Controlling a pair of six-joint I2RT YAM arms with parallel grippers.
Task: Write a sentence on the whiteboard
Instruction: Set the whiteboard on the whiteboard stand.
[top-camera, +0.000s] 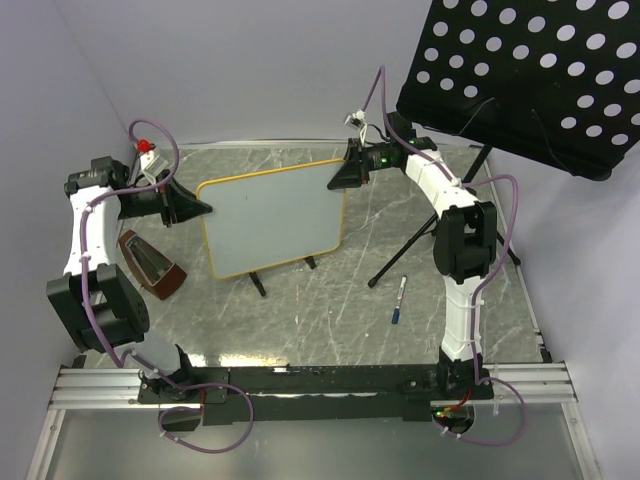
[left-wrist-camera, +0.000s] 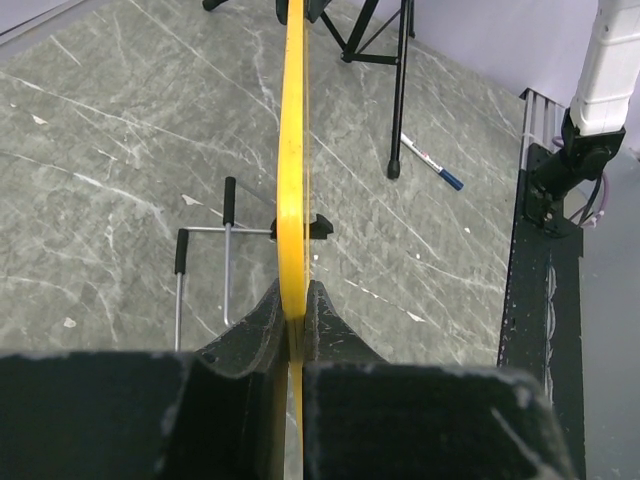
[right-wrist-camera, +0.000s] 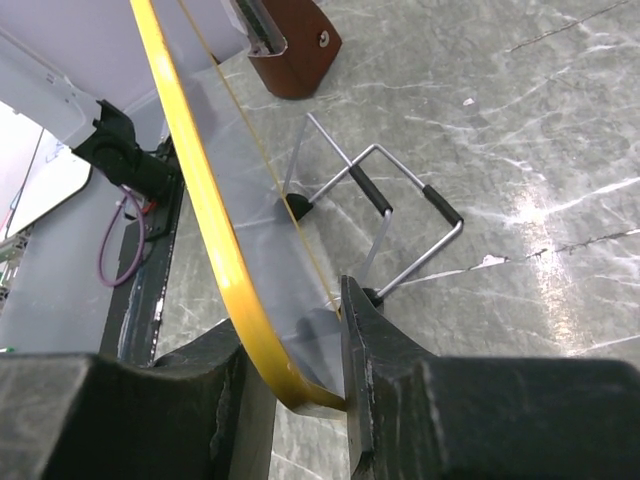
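The whiteboard (top-camera: 272, 222) stands on its feet on the table (top-camera: 330, 325), with no words on it yet. My left hand (top-camera: 207, 210) pinches its side edge tight so it won't wobble. My right hand (top-camera: 338, 180) sits around the top corner (squeezing or loose, I cannot tell).

Grey marble table (top-camera: 300, 320); blue-capped marker (top-camera: 399, 300), metronome (top-camera: 152, 265) (brown)

Smooth, glossy white on the whiteboard (top-camera: 272, 222), with a shiny yellow-orange plastic frame (left-wrist-camera: 292, 150). Grey stone-look table (top-camera: 330, 320), polished, with soft reflections. Thin bare metal wire for the feet (left-wrist-camera: 228, 280), with black rubber-like sleeves (left-wrist-camera: 229, 200). Matt, slightly grainy black plastic on the left gripper (left-wrist-camera: 296, 300) and the right gripper (right-wrist-camera: 295, 335). Glossy brown wood-look case (top-camera: 152, 265).
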